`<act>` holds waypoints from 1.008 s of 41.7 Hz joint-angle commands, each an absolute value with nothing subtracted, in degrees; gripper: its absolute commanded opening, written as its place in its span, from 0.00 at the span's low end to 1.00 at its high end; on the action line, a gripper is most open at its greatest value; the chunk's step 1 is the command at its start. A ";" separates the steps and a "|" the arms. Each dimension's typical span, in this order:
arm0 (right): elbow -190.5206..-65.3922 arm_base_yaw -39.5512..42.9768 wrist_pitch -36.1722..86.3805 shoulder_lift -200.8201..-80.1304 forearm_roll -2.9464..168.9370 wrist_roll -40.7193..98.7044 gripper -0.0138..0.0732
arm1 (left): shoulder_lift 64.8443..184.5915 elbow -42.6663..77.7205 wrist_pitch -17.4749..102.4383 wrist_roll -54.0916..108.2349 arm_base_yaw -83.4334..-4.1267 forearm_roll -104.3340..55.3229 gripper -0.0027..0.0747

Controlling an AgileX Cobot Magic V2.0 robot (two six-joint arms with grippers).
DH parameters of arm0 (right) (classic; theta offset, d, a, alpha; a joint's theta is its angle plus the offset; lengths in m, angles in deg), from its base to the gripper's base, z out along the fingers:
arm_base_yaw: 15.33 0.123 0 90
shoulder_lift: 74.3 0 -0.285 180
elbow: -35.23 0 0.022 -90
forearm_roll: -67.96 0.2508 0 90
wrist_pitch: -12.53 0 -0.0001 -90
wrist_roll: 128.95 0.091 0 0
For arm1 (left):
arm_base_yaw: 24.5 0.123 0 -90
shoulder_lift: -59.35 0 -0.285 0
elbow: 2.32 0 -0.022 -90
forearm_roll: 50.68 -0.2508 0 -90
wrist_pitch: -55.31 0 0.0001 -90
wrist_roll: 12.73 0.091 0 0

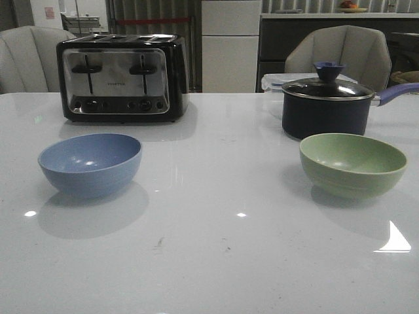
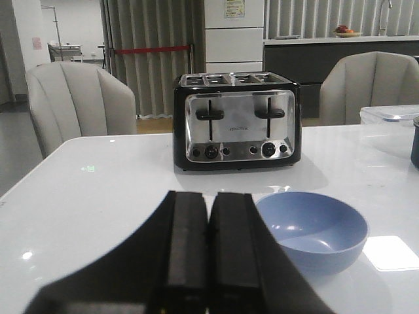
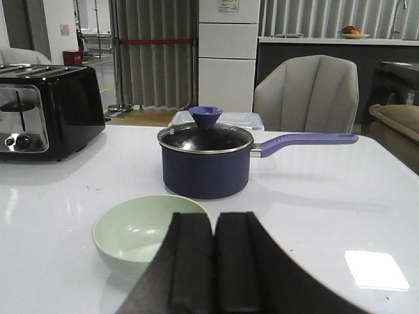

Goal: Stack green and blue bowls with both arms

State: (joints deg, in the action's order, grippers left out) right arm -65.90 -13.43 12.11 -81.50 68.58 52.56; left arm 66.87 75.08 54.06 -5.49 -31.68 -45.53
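Two bowls sit well apart on the white table [image 1: 209, 261], blue bowl [image 1: 90, 163] toward its left edge, green bowl [image 1: 353, 163] toward its right, while left gripper [image 2: 208, 261] and right gripper [image 3: 215, 268] have their fingers slightly apart, with nothing visible between them.

The toaster [image 2: 237, 120] carries a small brand word on its front, too blurred to read.

Beyond my glossy white bench [image 1: 209, 261] stand two grey padded chairs [image 1: 340, 49], a white cabinet [image 1: 229, 46], ribbed grey curtains [image 2: 150, 59] and a dark counter [image 3: 327, 52] with a fruit plate [image 3: 353, 33].
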 commanded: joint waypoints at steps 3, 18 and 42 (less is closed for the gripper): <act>-69.04 -13.53 8.31 -80.37 68.37 52.65 0.21 | 65.76 73.41 62.78 -5.77 -32.13 -45.43 0.16; -91.60 -13.53 25.75 -86.58 68.37 52.65 0.21 | 71.46 49.66 47.80 -5.91 -32.13 -44.46 0.16; -101.08 -13.53 43.90 -114.62 68.31 52.65 0.21 | 94.82 39.14 24.04 -5.91 -32.13 -44.46 0.16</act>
